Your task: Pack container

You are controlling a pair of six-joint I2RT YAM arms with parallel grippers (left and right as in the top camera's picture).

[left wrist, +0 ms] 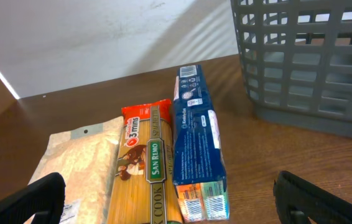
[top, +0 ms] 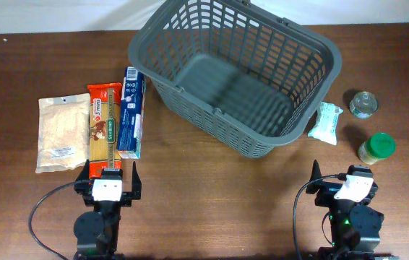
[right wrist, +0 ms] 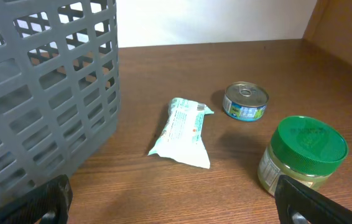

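The large dark grey basket (top: 237, 72) stands at the back middle, with nothing inside; its lattice wall shows in the left wrist view (left wrist: 306, 62) and the right wrist view (right wrist: 39, 93). On the left lie a beige grain bag (top: 63, 133), a spaghetti packet (top: 104, 128) and a blue box (top: 131, 112). On the right lie a white-green pouch (top: 326, 123), a tin can (top: 363, 104) and a green-lidded jar (top: 375, 148). My left gripper (top: 108, 180) is open and empty, just in front of the spaghetti (left wrist: 148, 168). My right gripper (top: 345, 184) is open and empty, in front of the jar (right wrist: 300, 155).
The blue box (left wrist: 196, 134) lies beside the spaghetti, the grain bag (left wrist: 79, 165) to its left. The pouch (right wrist: 185, 132) and can (right wrist: 245, 101) lie ahead of the right gripper. A white wall borders the table's far edge.
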